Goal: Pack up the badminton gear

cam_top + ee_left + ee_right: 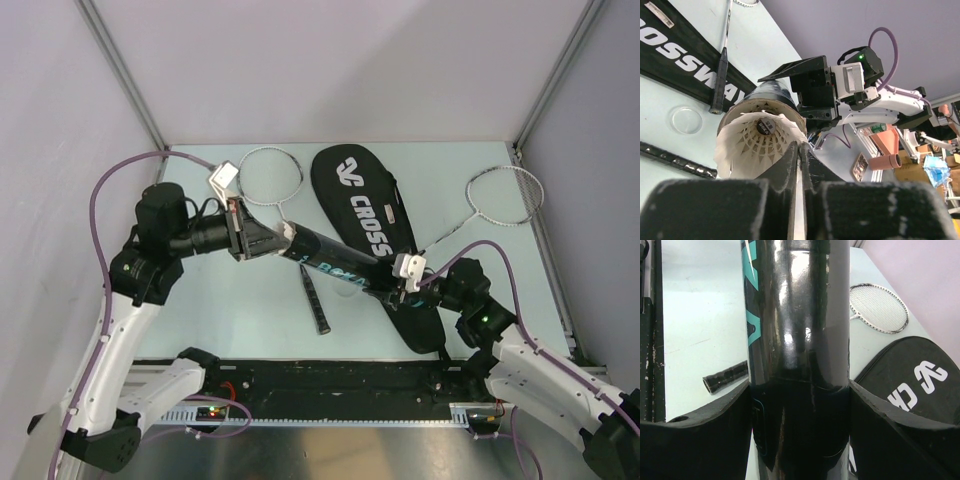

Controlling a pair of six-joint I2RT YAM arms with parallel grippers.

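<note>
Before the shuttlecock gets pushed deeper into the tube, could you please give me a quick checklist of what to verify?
1. Right gripper clamped around the tube: ok.
2. Shuttlecock seated in the tube's open mouth: ok.
3. Left gripper shut, tips at the shuttlecock's skirt: ok.
4. Left fingers free of the feathers: cannot tell.
5. Second shuttlecock already inside the tube: cannot tell.
</note>
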